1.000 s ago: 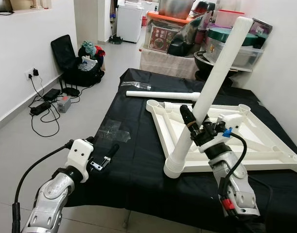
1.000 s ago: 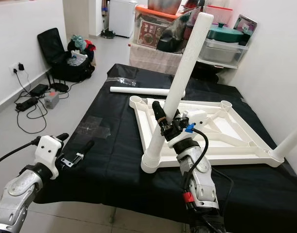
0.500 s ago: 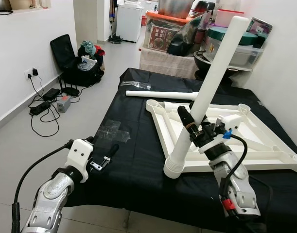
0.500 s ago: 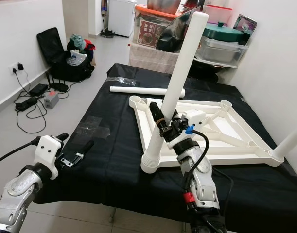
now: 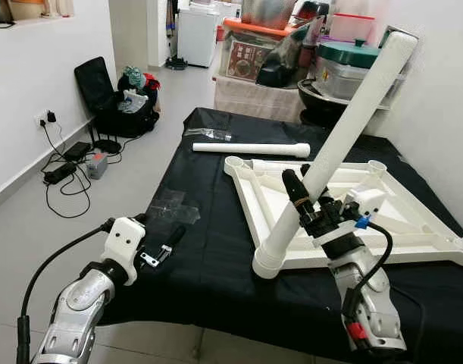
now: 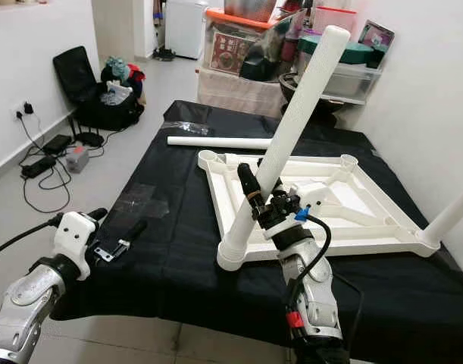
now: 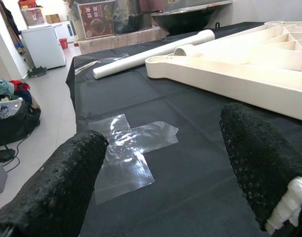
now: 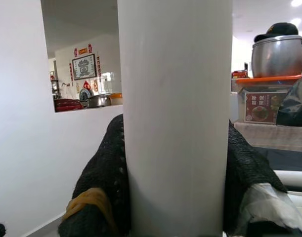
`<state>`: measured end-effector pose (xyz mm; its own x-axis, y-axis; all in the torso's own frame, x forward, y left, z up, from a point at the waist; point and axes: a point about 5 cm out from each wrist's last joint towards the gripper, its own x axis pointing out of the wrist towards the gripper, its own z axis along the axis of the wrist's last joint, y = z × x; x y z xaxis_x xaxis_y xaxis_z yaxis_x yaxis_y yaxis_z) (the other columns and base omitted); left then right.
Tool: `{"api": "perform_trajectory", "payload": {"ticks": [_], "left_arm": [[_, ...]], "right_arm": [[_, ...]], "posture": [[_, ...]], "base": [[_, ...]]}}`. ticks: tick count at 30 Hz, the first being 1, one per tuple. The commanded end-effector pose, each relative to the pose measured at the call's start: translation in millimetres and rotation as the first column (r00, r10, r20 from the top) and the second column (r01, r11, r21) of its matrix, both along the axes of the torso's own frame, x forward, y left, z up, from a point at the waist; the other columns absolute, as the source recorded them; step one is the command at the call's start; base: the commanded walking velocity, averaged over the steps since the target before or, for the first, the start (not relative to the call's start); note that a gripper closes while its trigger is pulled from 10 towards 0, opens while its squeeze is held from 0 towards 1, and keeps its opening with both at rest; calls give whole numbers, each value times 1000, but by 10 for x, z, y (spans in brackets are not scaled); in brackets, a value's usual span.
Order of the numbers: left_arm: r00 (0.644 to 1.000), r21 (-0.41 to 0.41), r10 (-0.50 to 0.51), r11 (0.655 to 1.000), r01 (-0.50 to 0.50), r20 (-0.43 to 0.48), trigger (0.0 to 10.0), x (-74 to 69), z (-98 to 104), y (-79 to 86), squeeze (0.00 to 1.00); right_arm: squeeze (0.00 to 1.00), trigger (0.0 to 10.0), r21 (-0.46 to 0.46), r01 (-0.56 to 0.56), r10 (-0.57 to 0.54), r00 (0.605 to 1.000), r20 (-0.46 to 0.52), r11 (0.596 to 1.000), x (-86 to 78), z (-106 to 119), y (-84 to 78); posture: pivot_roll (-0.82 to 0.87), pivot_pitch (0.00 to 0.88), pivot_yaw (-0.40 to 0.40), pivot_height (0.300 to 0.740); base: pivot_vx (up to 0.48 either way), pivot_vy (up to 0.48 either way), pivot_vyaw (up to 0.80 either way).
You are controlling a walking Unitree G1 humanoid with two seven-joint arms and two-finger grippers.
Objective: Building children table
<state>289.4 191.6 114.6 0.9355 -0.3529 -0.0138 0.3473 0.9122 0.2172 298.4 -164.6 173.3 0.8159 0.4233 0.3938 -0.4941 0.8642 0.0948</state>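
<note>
A white table top (image 5: 413, 227) lies upside down on the black-covered table (image 5: 208, 258). A long white leg tube (image 5: 345, 136) stands tilted in its near left corner socket, leaning up to the right. My right gripper (image 5: 301, 199) is shut on this leg low down, its black fingers (image 8: 104, 173) pressed on both sides of the tube. A second white leg (image 5: 250, 149) lies flat on the cloth behind the top. Another leg (image 6: 447, 216) stands in the right corner. My left gripper (image 5: 170, 239) hovers open at the table's near left edge, nothing between its fingers (image 7: 57, 182).
A patch of clear tape (image 7: 131, 148) is stuck to the cloth ahead of the left gripper. Storage boxes and pots (image 5: 292, 45) stand behind the table. A black bag (image 5: 121, 98), cables and a power strip (image 5: 64, 168) lie on the floor to the left.
The tilted leg has leaned further to the right in my right gripper, and the view has shifted slightly. The left arm has kept still.
</note>
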Motion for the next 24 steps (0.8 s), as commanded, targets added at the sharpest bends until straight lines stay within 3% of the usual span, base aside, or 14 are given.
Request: {"api": "perform_trajectory", "payload": {"ticks": [1,11,19,20,24], "left_arm": [[1000,10,-12,1000,12,-2,10000,25,4,-2,0],[1000,-5,-3,1000,3,-3,10000,-13,-28,-42,0],[1000,-16,21,1000,-21,-22,10000,-42,-77,16,0],[1000,-5,1,1000,-1,-21,10000,4,-28,15,0],[1000,4,-3,1000,3,-4,10000,72,46,16,0]], "right_arm": [[0,0,-43,-86,74,971,-229,995,-73,-475,68],[0,0,-172,-265,216,942,-258,949,-1,-431,164],[0,0,-97,-336,284,893,-348,937,100,-375,180],[0,0,-88,-378,325,877,-355,922,112,-310,189],[0,0,-100,-392,338,875,-347,914,139,-276,199]], "posture": [[107,0,-98,740],[113,0,-126,740],[84,0,-140,740],[79,0,-138,740],[83,0,-137,740]], "base": [[0,0,0],[0,0,0],[0,0,0],[0,0,0],[0,0,0]]}}
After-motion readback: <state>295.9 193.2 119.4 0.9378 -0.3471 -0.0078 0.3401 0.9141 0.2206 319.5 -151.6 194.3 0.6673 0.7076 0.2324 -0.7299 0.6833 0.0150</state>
